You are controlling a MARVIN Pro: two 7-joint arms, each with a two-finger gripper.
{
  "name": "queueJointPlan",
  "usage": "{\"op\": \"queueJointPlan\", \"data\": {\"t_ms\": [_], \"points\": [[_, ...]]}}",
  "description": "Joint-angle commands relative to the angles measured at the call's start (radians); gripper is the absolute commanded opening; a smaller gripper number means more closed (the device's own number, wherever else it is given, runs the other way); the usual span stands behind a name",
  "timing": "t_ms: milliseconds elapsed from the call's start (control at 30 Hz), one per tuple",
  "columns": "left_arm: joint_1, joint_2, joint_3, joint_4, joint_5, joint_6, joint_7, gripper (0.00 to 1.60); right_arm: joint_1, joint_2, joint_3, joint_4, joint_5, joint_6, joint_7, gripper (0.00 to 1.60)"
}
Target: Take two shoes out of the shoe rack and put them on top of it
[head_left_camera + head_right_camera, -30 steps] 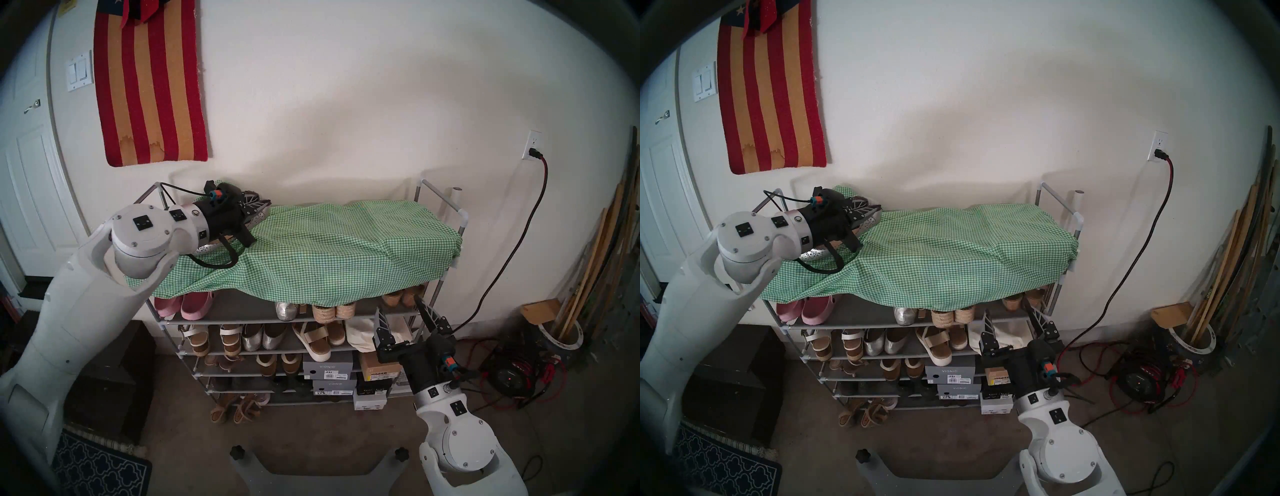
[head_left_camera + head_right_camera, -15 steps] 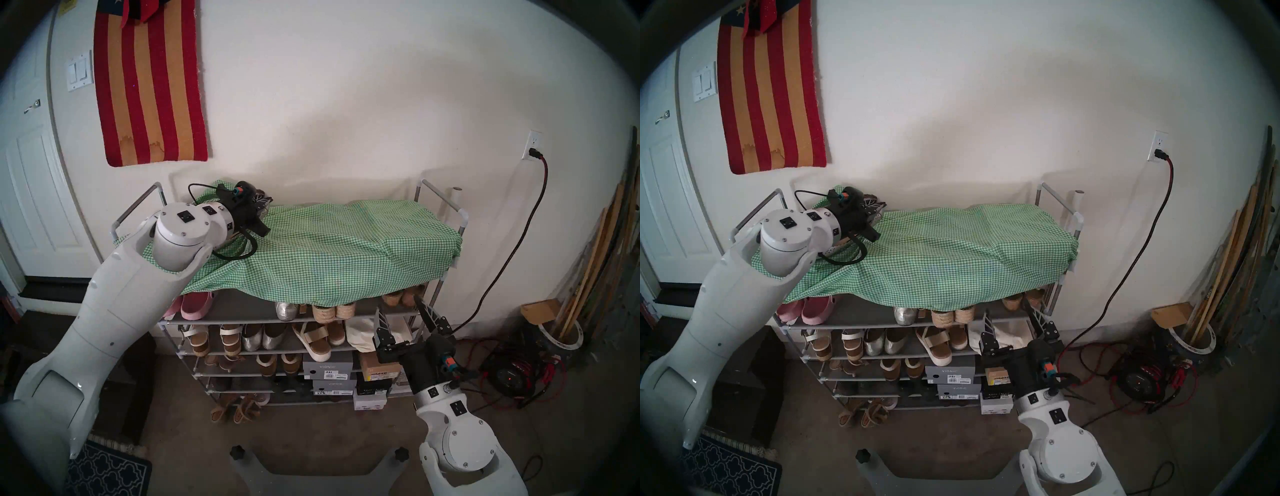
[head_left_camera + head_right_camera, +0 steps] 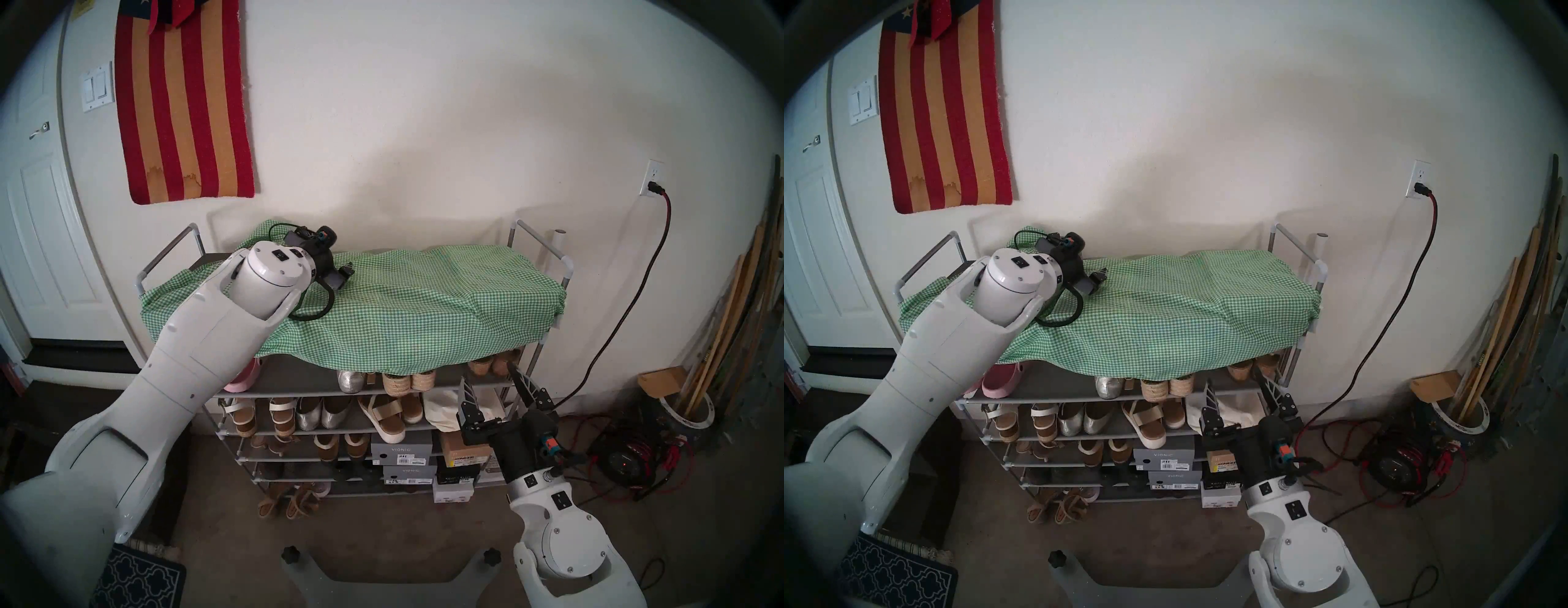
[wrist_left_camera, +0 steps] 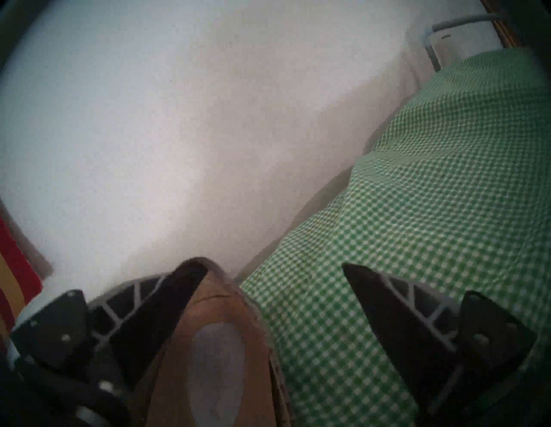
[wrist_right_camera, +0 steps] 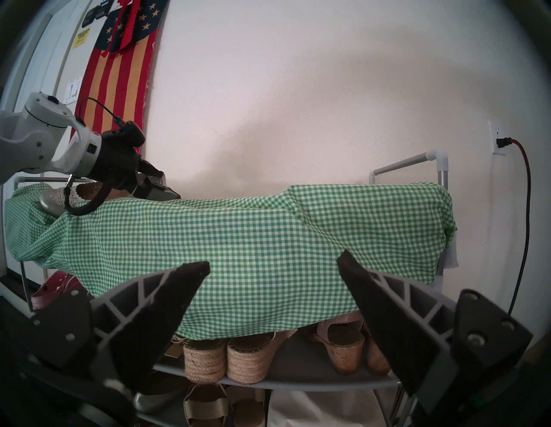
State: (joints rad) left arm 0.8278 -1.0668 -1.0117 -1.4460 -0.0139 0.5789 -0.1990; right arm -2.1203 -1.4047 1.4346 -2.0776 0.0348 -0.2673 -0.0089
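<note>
The shoe rack (image 3: 297, 377) stands against the wall, its top draped in a green checked cloth (image 3: 424, 305). My left gripper (image 4: 274, 267) hovers over the top's back left corner with its jaws wide apart. One of the two shoes (image 4: 214, 343), tan insole up, lies on the cloth against the left finger (image 4: 167, 301). In the right wrist view a perforated silver shoe (image 5: 55, 195) rests on the cloth under the left wrist. The head views hide both shoes behind the left arm. My right gripper (image 3: 488, 373) is open and empty before the rack's right end.
Lower shelves hold pink slip-ons (image 3: 244, 380), plain silver flats (image 3: 322, 414), sandals and shoe boxes (image 3: 401, 452). Raised side rails (image 3: 543, 237) flank the top. A red power cord (image 3: 628, 305) and leaning planks (image 3: 729, 331) are on the right.
The left arm swung right and further over the rack top. Its gripper, shut on the shoe before, now stands open with the shoe lying on the cloth. The right arm has not moved.
</note>
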Motion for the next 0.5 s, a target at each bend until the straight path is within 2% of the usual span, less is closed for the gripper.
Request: {"op": "queueJointPlan", "data": {"t_ms": [0,33,100,333,400,467], "points": [[-0.106,0.038,0.021,0.052,0.084,0.034,-0.09,1.6,0.003,0.0,0.001,-0.001,-0.001,0.0,0.0,1.6],[-0.129,0.079,0.038,0.052,0.109,0.034,-0.137,1.6,0.003,0.0,0.001,-0.001,-0.001,0.0,0.0,1.6],[-0.16,0.113,0.058,0.054,0.125,0.033,-0.187,1.6,0.003,0.0,0.001,-0.001,-0.001,0.0,0.0,1.6],[-0.203,0.183,0.055,0.043,0.182,0.024,-0.288,1.6,0.003,0.0,0.001,-0.001,-0.001,0.0,0.0,1.6],[-0.223,0.222,0.064,0.045,0.213,0.01,-0.355,1.6,0.003,0.0,0.001,-0.001,-0.001,0.0,0.0,1.6],[-0.228,0.23,0.062,0.048,0.22,0.006,-0.37,1.6,0.004,0.0,0.001,-0.001,-0.001,0.0,0.0,1.6]]}}
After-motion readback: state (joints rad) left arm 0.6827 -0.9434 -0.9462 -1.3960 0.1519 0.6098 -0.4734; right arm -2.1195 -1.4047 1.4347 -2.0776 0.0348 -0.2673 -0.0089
